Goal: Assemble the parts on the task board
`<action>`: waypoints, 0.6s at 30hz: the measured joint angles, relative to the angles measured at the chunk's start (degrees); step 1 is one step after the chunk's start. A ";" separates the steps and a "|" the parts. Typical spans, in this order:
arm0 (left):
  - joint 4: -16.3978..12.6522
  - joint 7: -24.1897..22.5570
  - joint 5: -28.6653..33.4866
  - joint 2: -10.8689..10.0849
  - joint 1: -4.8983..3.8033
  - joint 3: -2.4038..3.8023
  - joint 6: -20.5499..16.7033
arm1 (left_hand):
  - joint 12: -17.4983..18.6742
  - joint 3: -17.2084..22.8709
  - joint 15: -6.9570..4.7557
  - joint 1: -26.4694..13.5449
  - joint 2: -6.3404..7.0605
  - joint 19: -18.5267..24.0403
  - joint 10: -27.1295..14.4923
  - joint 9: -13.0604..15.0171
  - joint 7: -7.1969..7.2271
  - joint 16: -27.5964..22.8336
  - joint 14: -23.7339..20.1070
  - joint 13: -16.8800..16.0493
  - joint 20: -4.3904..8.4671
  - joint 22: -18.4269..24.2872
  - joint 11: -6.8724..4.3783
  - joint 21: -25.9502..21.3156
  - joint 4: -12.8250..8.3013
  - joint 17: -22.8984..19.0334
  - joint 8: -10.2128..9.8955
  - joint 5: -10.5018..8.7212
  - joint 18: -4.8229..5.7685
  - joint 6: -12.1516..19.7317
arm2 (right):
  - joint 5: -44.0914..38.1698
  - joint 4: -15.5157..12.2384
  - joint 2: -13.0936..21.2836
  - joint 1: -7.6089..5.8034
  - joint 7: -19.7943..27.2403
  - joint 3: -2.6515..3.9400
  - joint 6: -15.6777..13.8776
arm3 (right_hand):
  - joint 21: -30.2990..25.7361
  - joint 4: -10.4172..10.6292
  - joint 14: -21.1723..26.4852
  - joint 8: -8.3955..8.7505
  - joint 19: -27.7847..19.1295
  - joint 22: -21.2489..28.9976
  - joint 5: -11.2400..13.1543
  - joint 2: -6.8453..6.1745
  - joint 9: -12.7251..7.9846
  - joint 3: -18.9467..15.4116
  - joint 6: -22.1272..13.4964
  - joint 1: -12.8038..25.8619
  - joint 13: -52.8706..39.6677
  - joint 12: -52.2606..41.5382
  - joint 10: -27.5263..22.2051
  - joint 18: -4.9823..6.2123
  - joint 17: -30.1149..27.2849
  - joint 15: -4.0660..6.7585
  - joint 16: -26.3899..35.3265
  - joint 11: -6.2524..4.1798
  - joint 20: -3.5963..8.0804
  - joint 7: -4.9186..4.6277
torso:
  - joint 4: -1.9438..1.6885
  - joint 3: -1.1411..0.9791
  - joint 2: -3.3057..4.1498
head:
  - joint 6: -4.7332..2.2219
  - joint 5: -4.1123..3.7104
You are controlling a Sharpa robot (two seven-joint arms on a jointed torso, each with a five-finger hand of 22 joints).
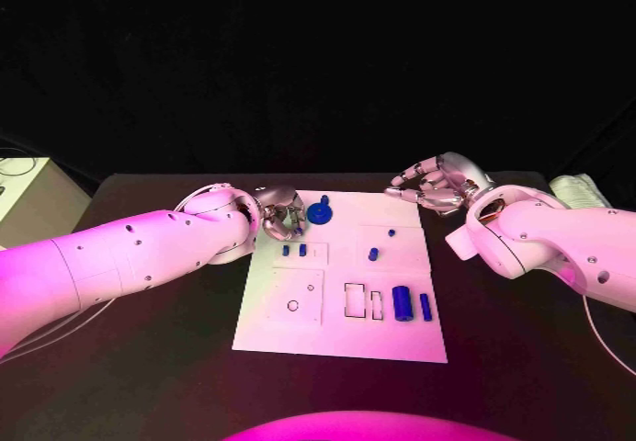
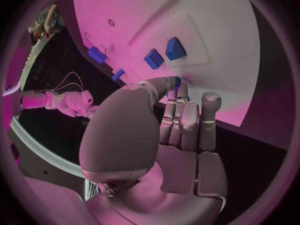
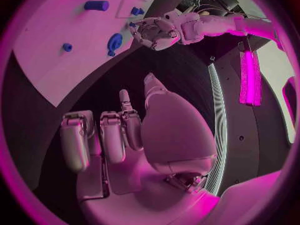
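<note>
The white task board [image 1: 338, 331] lies in the middle of the black table. A round blue part with a stem [image 1: 321, 215] stands near its far left corner, and my left hand [image 1: 278, 213] sits right beside it, fingers bunched. A bit of blue [image 2: 177, 81] shows at the thumb tip and fingertips; whether it is pinched is unclear. Two small blue blocks [image 1: 294, 249] sit just nearer, also seen as blocks [image 2: 164, 54]. A blue peg [image 1: 374, 254] and two blue cylinders [image 1: 413, 304] lie further right. My right hand [image 1: 435, 184] hovers off the far right corner, fingers loosely bent, holding nothing.
Rectangular recesses [image 1: 356, 299] and small holes [image 1: 293, 305] mark the board's near half. A pale box [image 1: 33, 197] stands at the table's left edge and a white bundle [image 1: 579, 188] at the far right. Bare black table [image 1: 159, 367] surrounds the board.
</note>
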State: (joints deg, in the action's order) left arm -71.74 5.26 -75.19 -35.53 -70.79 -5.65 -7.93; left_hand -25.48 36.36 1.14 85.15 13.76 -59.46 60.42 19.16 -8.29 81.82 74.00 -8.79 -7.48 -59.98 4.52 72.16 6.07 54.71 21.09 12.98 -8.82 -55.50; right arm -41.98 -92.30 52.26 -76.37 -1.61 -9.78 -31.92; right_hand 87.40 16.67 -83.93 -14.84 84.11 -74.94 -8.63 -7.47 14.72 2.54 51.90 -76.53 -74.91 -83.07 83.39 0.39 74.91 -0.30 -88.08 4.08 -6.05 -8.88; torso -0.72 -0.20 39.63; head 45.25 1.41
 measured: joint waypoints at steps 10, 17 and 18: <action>0.10 0.15 -0.01 0.11 0.01 -0.15 0.11 | 0.70 0.01 0.51 -0.65 0.20 0.72 -0.62 0.14 -0.40 0.00 -0.51 -0.23 -0.28 0.57 0.62 -0.44 0.01 -0.88 -0.96 0.02 0.00 0.84 | -0.02 0.08 -0.05 0.00 0.00 0.02 0.01 | 0.00 0.00 0.00 0.00 0.00 0.01 0.00 0.00 0.00 0.00 0.00 0.00 0.00 0.00 0.00 0.00 0.00 0.00 0.00 0.00 0.00 0.00 | 0.02 0.00 -0.03 | 0.08 -0.05; 0.12 0.27 0.02 0.06 -0.02 -0.15 0.40 | 1.24 0.01 0.51 -0.88 -0.03 1.60 -0.99 0.13 -0.39 0.00 -1.39 -0.25 -0.13 1.20 0.93 -1.07 0.01 -1.93 -1.05 0.02 0.00 0.85 | -0.02 0.13 -0.06 0.00 0.00 0.02 0.02 | 0.00 0.00 0.00 0.00 0.00 0.01 0.00 0.00 -0.01 0.00 0.00 0.00 0.00 0.00 0.00 0.00 0.00 0.00 0.00 0.00 0.00 0.00 | 0.01 0.00 -0.04 | 0.08 -0.05; 0.12 0.27 0.05 0.03 -0.02 -0.15 0.47 | 1.58 0.01 0.55 -0.88 -0.03 1.79 -1.42 0.16 -0.30 -0.10 -1.76 -0.25 -0.32 1.46 0.95 -1.31 0.01 -2.35 -1.05 0.02 0.00 0.93 | -0.02 0.14 -0.06 0.00 0.00 0.01 0.02 | 0.00 0.00 0.00 0.00 0.00 0.01 0.00 0.00 -0.01 0.00 0.00 0.00 0.01 0.00 0.00 0.00 0.00 0.00 0.00 0.00 0.00 0.00 | 0.01 0.00 -0.04 | 0.08 -0.05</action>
State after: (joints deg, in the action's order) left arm -71.61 5.53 -75.15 -35.49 -70.81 -5.80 -7.46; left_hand -23.91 36.37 1.68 84.27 13.73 -57.68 59.01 19.32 -8.59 81.72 72.25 -9.04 -7.81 -58.52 5.47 70.85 6.08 52.36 20.04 12.99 -8.82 -54.57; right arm -42.00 -92.16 52.20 -76.37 -1.61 -9.76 -31.90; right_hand 87.40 16.67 -83.93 -14.84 84.11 -74.93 -8.63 -7.47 14.71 2.54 51.90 -76.53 -74.91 -83.07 83.39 0.39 74.91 -0.30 -88.08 4.08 -6.05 -8.88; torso -0.71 -0.20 39.59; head 45.32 1.36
